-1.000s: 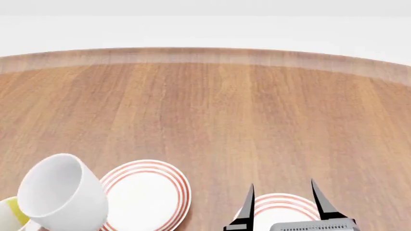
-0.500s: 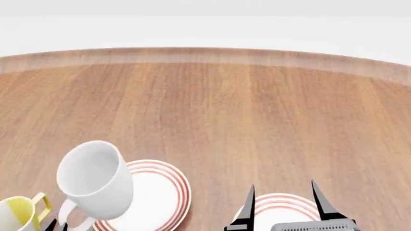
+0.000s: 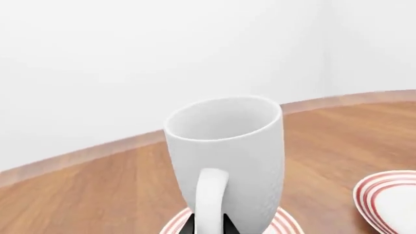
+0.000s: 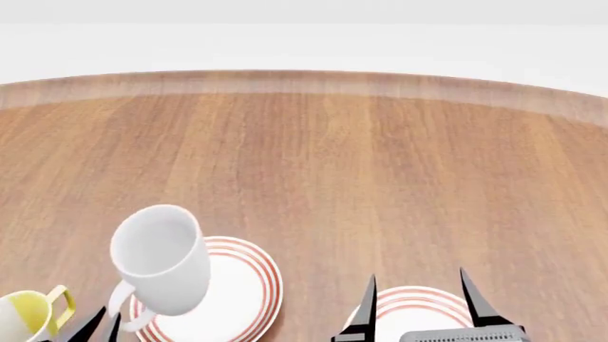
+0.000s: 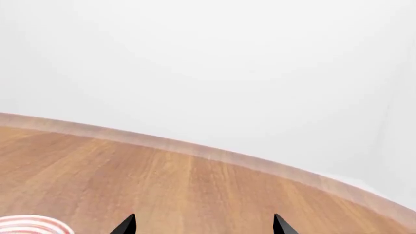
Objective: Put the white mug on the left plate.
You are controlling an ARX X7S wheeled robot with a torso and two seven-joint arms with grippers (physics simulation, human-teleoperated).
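Yellow mug (image 4: 27, 312), plate (image 4: 418, 303) (apart).

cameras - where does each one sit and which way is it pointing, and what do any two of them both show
Head view: on the robot's head, looking forward and down at the wooden table; shows the white mug, left plate, right gripper.
Left wrist view: near the left gripper, facing the mug's handle.
Right wrist view: near the right gripper, facing table edge and wall.
Head and left wrist views share mug and left plate.

The white mug (image 4: 159, 260), carried by its handle in the left claw (image 4: 98, 324), travelled rightward from beside the yellow mug (image 4: 27, 315) until it hung over the left plate (image 4: 238, 292). It also turned more upright, and the yellow mug became fully uncovered.
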